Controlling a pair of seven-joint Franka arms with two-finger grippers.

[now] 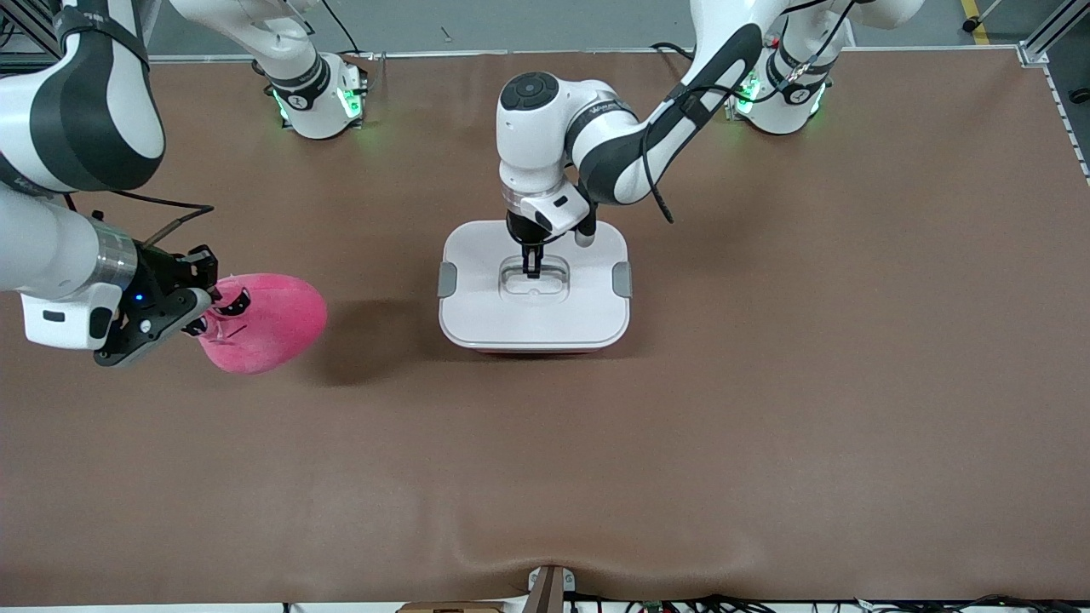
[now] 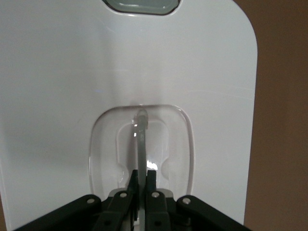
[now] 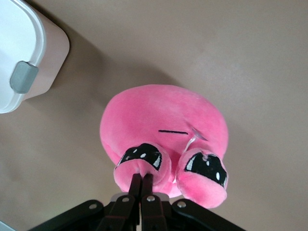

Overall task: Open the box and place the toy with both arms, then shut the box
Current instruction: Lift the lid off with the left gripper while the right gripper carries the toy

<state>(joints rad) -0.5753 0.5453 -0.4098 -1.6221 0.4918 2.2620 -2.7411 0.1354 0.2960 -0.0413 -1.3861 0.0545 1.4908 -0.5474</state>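
The salmon-pink rounded-rectangular plastic box (image 1: 535, 344) sits mid-bench with its white lid (image 1: 477, 311) still seated, grey side clips at the lid's 3 and 9 o'clock edges. The left end effector (image 1: 532, 271) is down in the lid's clear recessed centre handle (image 2: 140, 139); in the left wrist view its two fingers are pressed together on the thin transparent handle bar, which runs straight away from the fingers across the recess.

The bright pink egg-shaped plush toy (image 1: 271, 323) is toward the right arm's end of the brown bench (image 1: 766, 426), well apart from the box and at the box's 9 o'clock in the front view. The right end effector (image 1: 223, 308) is clamped on it: the right wrist view shows the fingers closed on one of the toy's two small dark-marked bumps (image 3: 142, 161). The shadow cast beside the toy suggests it hangs clear of the bench, though that is not certain.

The next move turns on the lid, I judge. The toy's goal lies at 3 o'clock from the right end effector, along the box's long axis, but that way stays barred until the left arm, the only one at the box, lifts the lid straight up and carries it aside.
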